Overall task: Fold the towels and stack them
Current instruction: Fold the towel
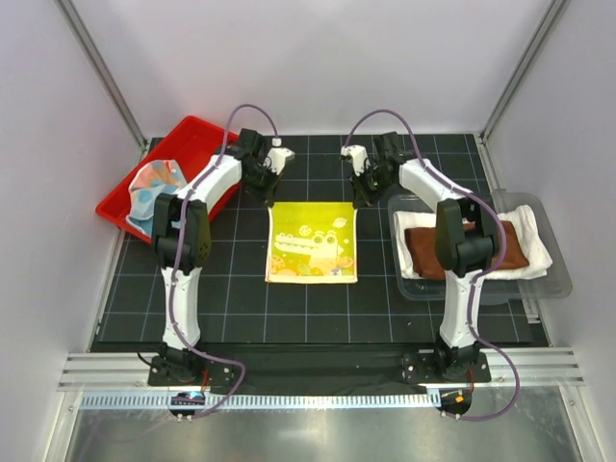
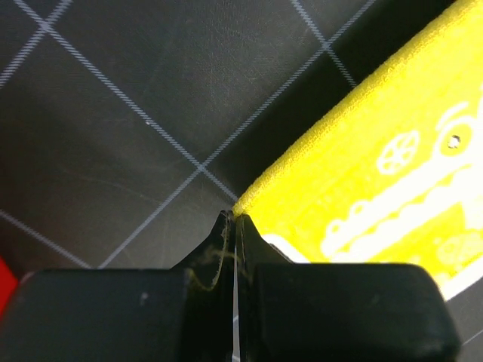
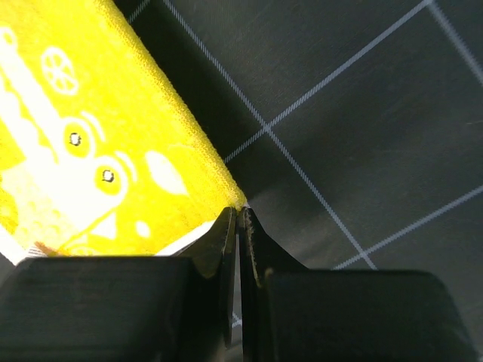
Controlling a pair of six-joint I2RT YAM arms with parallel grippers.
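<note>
fuzzy yellow terry towel [image 1: 311,242]

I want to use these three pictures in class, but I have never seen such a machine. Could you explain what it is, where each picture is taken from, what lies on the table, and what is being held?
These are two robot arms bolted at the near edge of a black gridded table. The wide picture looks down from above; the two close-ups come from cameras on each wrist. In the middle lies a yellow crocodile towel. The left tool and the right tool are each shut on one far corner of it. On the left a red tray holds a light-blue patterned towel. On the right a clear bin holds a white towel with a brown towel on top.
</note>
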